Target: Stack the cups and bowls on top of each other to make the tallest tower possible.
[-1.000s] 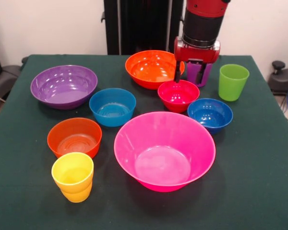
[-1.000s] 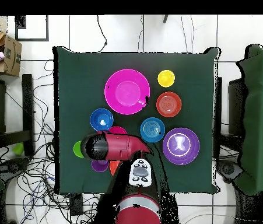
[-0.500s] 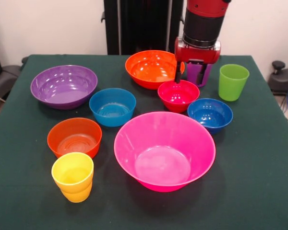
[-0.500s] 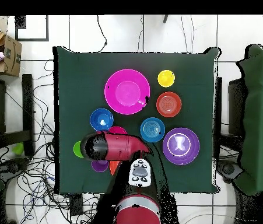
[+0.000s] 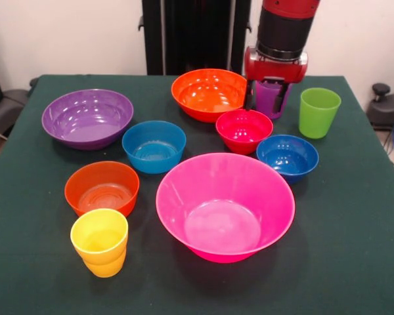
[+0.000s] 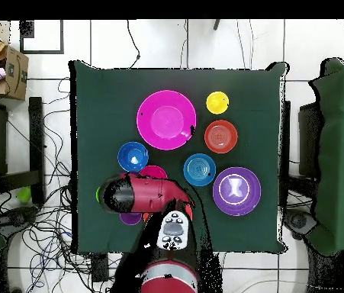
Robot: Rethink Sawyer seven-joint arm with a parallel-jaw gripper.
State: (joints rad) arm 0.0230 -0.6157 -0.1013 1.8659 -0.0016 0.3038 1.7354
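Note:
All cups and bowls stand apart on the green table; no tower stands. The big pink bowl (image 5: 225,205) is front centre, with the dark blue bowl (image 5: 287,155) and red bowl (image 5: 244,129) behind it. The big orange bowl (image 5: 209,92), big purple bowl (image 5: 87,117), light blue bowl (image 5: 153,145) and small orange bowl (image 5: 102,188) lie around them. The yellow cup (image 5: 100,241) is at the front left and the lime green cup (image 5: 318,111) at the back right. My gripper (image 5: 269,105) is open, its fingers in front of the upright purple cup (image 5: 270,98).
In the overhead view the red arm (image 6: 146,192) covers the gripper, the big orange bowl and most of the red bowl. The purple cup (image 6: 130,219) peeks out below it. A cardboard box (image 6: 11,70) sits off the table.
The gripper has risen a little and shifted right, away from the red bowl's rim, still in front of the purple cup. No cup or bowl has moved.

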